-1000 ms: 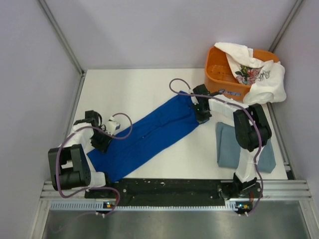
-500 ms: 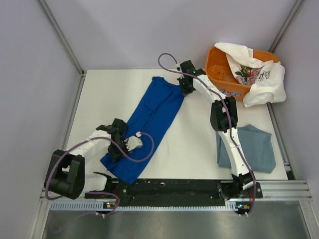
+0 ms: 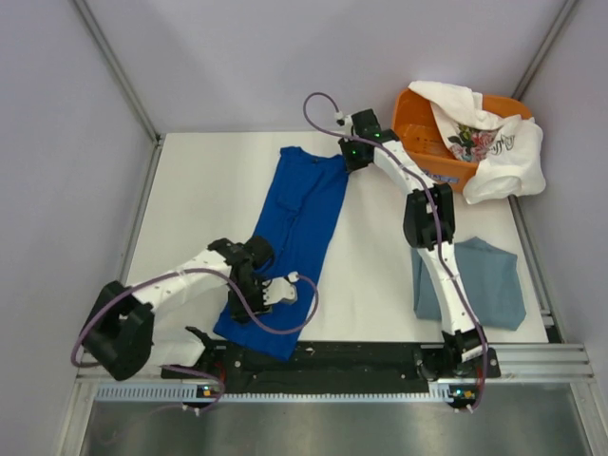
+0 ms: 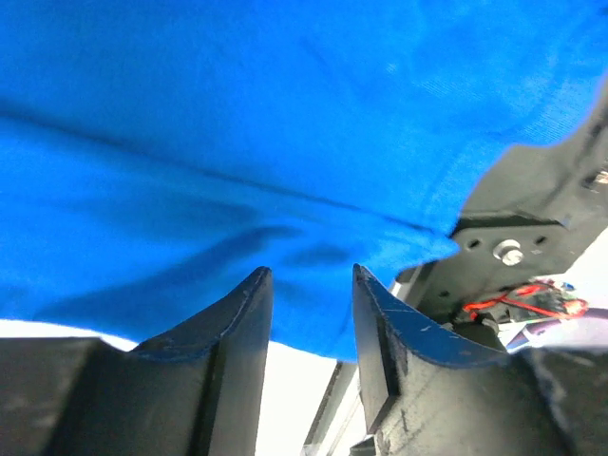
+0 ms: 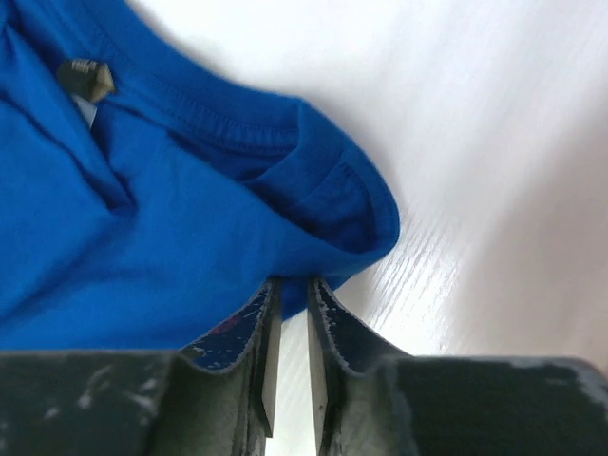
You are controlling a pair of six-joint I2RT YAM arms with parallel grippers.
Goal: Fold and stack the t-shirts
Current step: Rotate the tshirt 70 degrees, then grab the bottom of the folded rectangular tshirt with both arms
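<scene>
Seen from above, a blue shirt (image 3: 299, 218) lies on a white counter (image 3: 209, 190), folded lengthwise into a long narrow strip. The strip runs from the far middle of the counter, slanting slightly left, down to the near edge. The right arm stretches far forward. Its right pincer (image 5: 290, 285) sits at the strip's far right corner, beside the neckline. In the wrist view its fingers are pressed almost together, pinching a rounded edge of blue cloth just off the counter. The left arm bends in from the near left. Its left pincer (image 4: 306, 285) is over the strip's near end. In its wrist view the fingers stand only a little apart, with blue cloth and white counter showing in the gap, so it is not pinching the shirt. The black base rail shows just past that end. A grey shirt (image 3: 494, 285) lies folded in a flat rectangle at the near right, partly under the right arm. At the far right corner stands an orange basket (image 3: 410, 128). A white shirt (image 3: 508, 161) with a floral print is draped over its rim and hangs down the right side.
</scene>
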